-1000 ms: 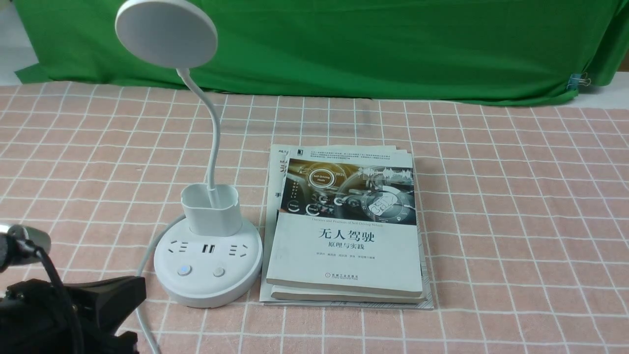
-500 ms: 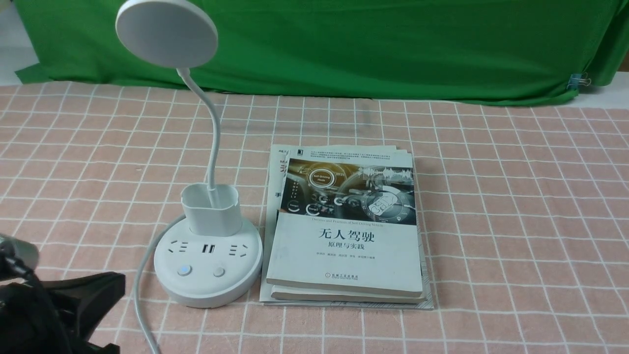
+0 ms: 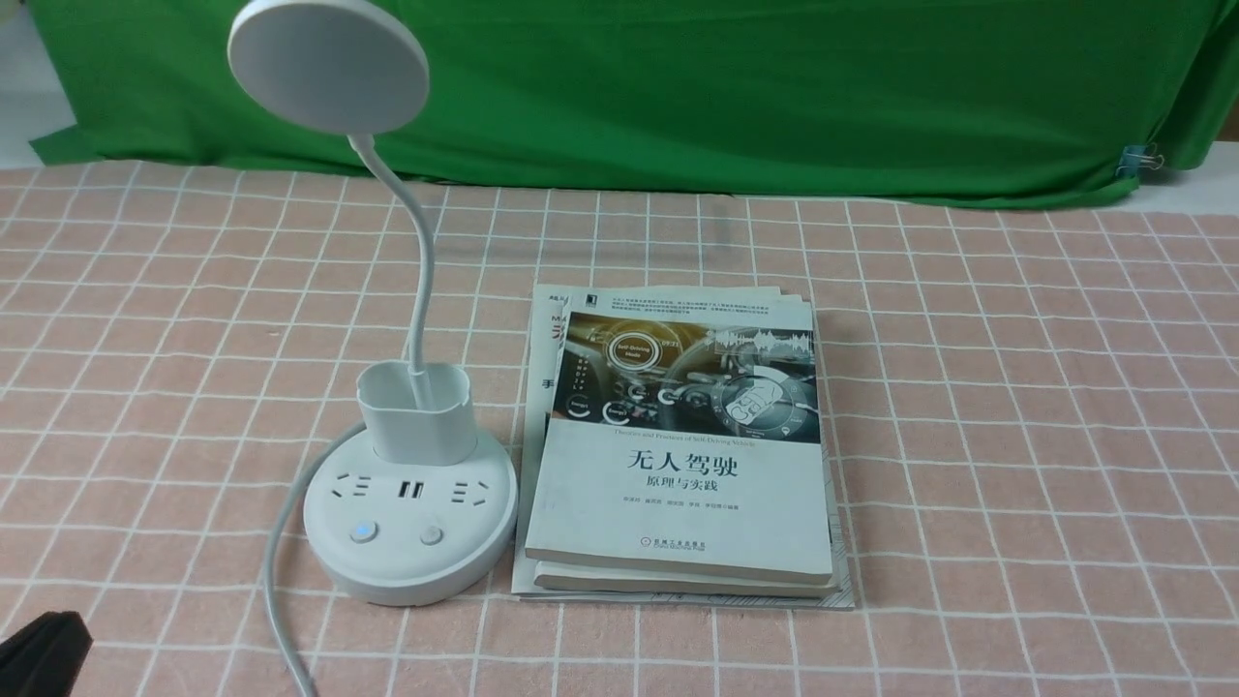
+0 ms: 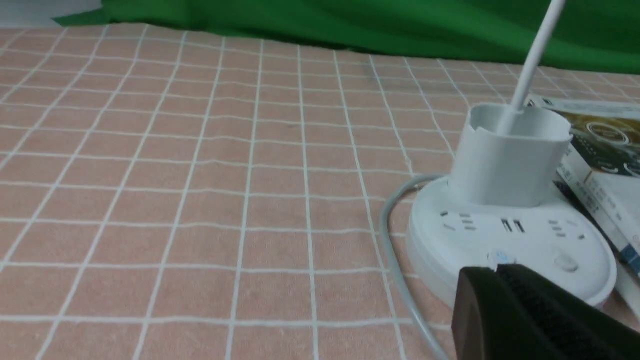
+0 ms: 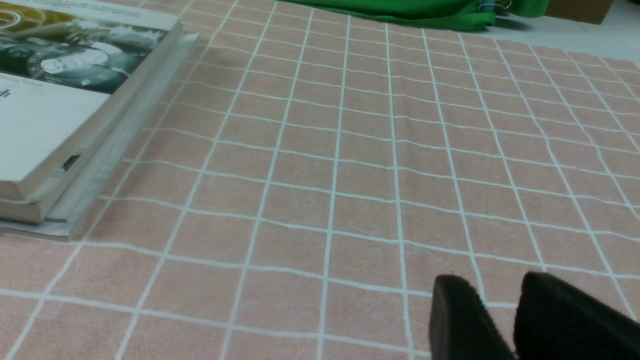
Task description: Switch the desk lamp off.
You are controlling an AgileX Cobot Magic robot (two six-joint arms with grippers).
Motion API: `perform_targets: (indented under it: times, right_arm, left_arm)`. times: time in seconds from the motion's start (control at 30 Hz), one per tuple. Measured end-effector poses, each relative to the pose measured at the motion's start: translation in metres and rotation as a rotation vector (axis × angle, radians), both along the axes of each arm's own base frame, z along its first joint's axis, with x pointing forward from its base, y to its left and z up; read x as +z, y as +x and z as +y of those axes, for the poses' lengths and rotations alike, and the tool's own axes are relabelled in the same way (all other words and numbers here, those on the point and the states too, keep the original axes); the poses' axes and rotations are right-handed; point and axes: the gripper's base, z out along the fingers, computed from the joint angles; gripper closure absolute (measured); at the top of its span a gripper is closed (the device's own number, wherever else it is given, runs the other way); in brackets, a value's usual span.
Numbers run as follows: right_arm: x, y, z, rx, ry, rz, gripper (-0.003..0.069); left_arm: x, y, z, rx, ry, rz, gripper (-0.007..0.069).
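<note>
Desk lamp (image 3: 407,503) stands just left of the book stack (image 3: 678,484); only your front view shows its disc head. Read the left gripper (image 4: 496,271) in its wrist view: jaws closed, apart from the lamp base. Right gripper (image 5: 497,284) jaws stand slightly parted over tablecloth (image 5: 320,165).

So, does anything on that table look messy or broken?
Nothing broken or spilled. Only the stack of books beside the desk lamp is slightly uneven, lower ones peeking out past the top cover.
</note>
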Motion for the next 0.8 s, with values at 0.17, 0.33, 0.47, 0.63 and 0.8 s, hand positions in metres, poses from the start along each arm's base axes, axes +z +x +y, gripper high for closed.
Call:
perform_targets:
  times: [0.17,0.33,0.47,0.63,0.8]
  right_arm:
    - [0.0,0.0,0.0,0.0,0.0,0.0,0.0419]
    - [0.0,0.0,0.0,0.0,0.0,0.0,0.0419]
    - [0.0,0.0,0.0,0.0,0.0,0.0,0.0419]
    - [0.0,0.0,0.0,0.0,0.0,0.0,0.0419]
    - [0.0,0.0,0.0,0.0,0.0,0.0,0.0419]
  left_arm:
    - [-0.0047,-0.0039,-0.0004,0.001,-0.019,0.033,0.0619]
    - [-0.0078,-0.0047,-0.0009,-0.004,-0.021,0.067,0.0619]
    - [-0.008,-0.0048,-0.001,-0.004,-0.022,0.069,0.0619]
    - [-0.008,-0.0048,-0.001,-0.004,-0.023,0.069,0.0619]
    - [-0.008,-0.0048,-0.001,-0.004,-0.023,0.069,0.0619]
